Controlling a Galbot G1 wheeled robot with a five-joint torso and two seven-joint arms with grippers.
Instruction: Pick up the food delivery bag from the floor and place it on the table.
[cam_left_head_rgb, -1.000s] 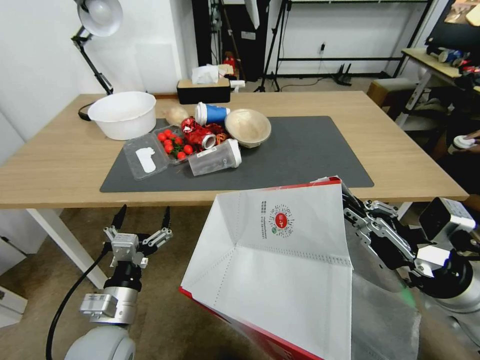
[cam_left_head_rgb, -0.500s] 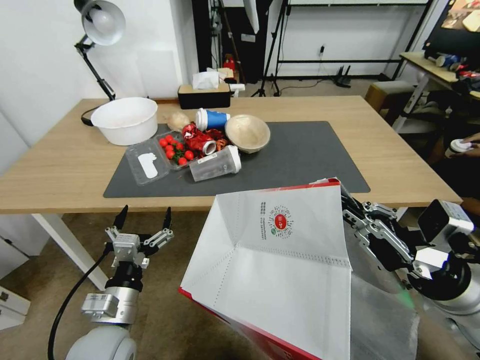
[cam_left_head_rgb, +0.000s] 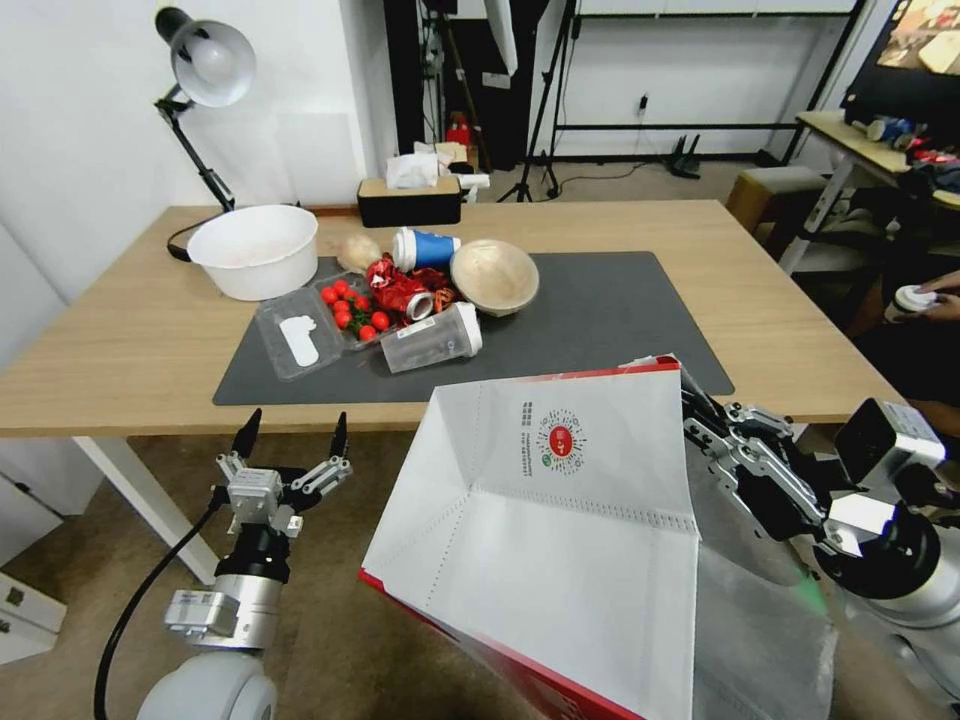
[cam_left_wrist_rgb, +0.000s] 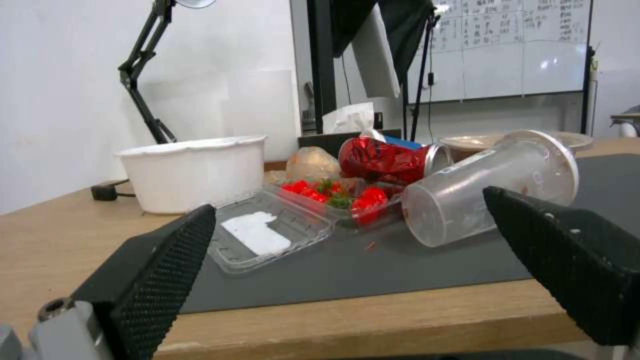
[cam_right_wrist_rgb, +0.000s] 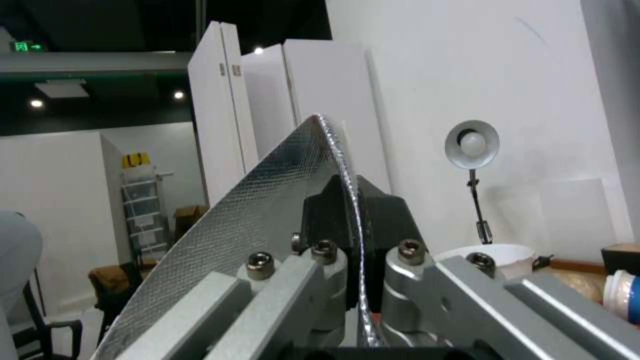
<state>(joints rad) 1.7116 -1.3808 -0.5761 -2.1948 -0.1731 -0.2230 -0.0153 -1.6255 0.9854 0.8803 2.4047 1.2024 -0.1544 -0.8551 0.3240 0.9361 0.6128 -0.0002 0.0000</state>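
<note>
A studio-like lab: whiteboard (cam_left_wrist_rgb: 513, 50), light stands (cam_left_head_rgb: 545, 90), white partition panels (cam_right_wrist_rgb: 267, 120)

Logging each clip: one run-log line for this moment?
right pincer: shut on bag edge | bag: off floor, short of table | left pincer: open, idle

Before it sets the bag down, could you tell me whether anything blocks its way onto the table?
The food delivery bag, clamped in the right gripper, hangs before the table. The dark mat beyond it is cluttered on the left but bare on the right; nothing visible blocks it there.

Scene is being lit evenly and brightly, apparently from overhead. Straight edges are being bowed near the head view's borders. The left gripper's fingers (cam_left_wrist_rgb: 160, 280) are being rendered fairly sharply.
</note>
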